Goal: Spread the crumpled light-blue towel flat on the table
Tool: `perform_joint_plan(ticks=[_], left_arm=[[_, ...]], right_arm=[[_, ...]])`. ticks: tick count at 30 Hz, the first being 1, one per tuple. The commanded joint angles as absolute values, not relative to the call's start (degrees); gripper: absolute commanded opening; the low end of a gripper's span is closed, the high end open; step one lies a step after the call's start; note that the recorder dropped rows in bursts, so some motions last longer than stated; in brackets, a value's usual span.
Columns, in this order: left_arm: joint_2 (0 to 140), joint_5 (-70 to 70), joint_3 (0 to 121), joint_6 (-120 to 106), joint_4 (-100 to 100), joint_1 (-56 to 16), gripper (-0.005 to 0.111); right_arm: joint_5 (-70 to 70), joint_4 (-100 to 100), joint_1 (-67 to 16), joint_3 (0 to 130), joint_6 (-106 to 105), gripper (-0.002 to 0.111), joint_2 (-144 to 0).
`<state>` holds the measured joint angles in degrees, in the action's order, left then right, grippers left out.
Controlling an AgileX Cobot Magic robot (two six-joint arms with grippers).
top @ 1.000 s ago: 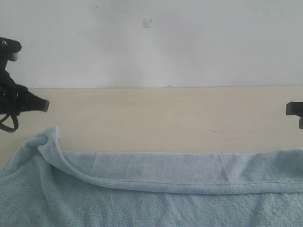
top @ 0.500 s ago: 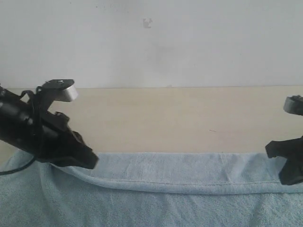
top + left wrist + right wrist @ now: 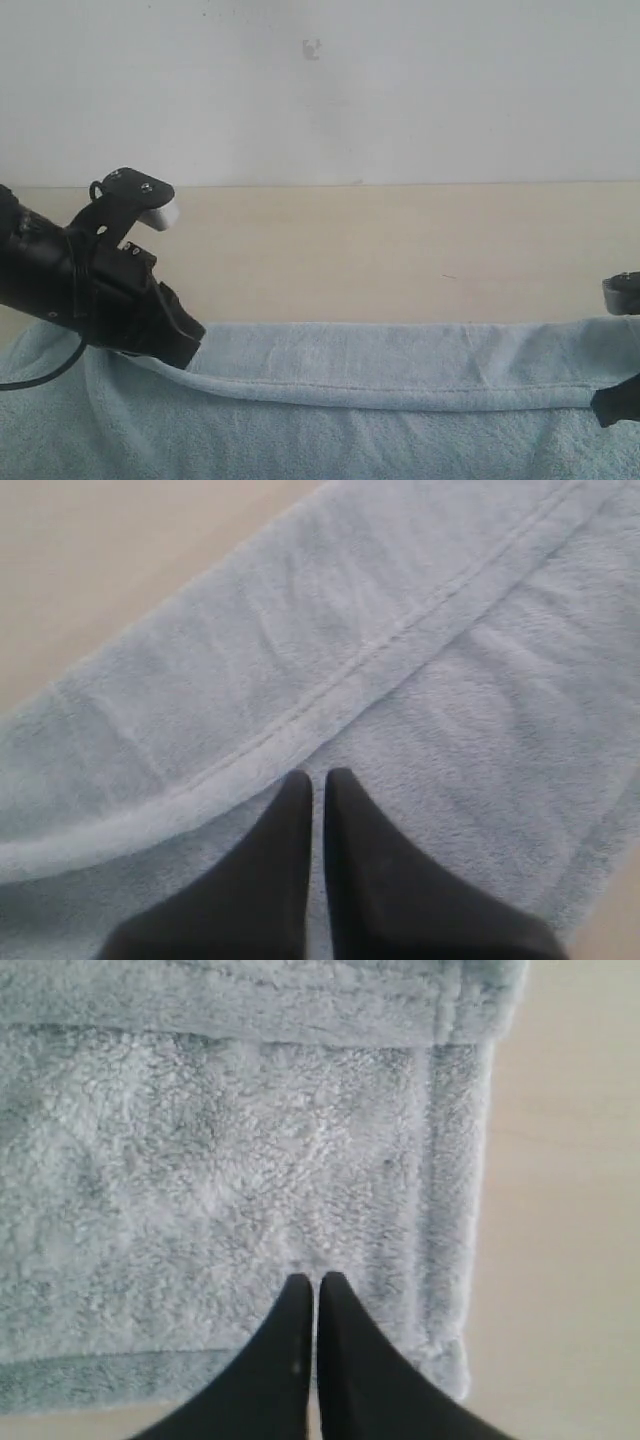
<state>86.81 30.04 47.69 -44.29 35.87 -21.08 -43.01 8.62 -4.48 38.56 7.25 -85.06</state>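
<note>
The light-blue towel (image 3: 380, 400) lies across the near part of the beige table (image 3: 380, 250), its far edge folded back over itself in a long hemmed strip. My left gripper (image 3: 190, 345) is above the left end of that fold. Its fingertips are shut together (image 3: 318, 778) above the hem of the towel (image 3: 450, 680), with no fabric seen between them. My right gripper (image 3: 605, 405) is at the towel's right end, mostly cut off by the picture's edge. It is shut (image 3: 318, 1280) over the towel (image 3: 200, 1140) close to a hemmed corner.
A white-grey wall (image 3: 400, 90) rises behind the table's far edge. Bare table (image 3: 570, 1210) runs beside the towel's side hem, and more shows past the fold (image 3: 100, 560). A black cable (image 3: 30, 375) hangs from the left arm over the towel.
Both arms came in from the sides and moved down over the towel, and both grippers closed. The raised left corner of the towel is now hidden behind the left gripper.
</note>
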Motion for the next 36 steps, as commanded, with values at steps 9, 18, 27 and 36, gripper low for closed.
perform_joint_plan(ticks=[9,18,27,36], left_arm=[[96.4,16.4,42.8,-22.4,20.5,-17.5,0.004],[101.5,6.9,40.6,-20.1,20.9,-15.7,0.004],[106.7,0.7,40.6,-20.0,22.0,-15.7,0.004],[110.0,-8.5,40.7,-18.1,22.2,-15.7,0.004]], right_arm=[[-34.1,-11.4,-4.5,36.0,-11.3,0.001,-84.7],[-21.5,-16.0,-4.5,36.7,-9.4,0.001,-92.7],[-15.6,-20.6,-4.7,37.3,-10.9,0.001,-100.7],[-6.9,-20.6,-4.6,37.3,-9.7,0.001,-101.2]])
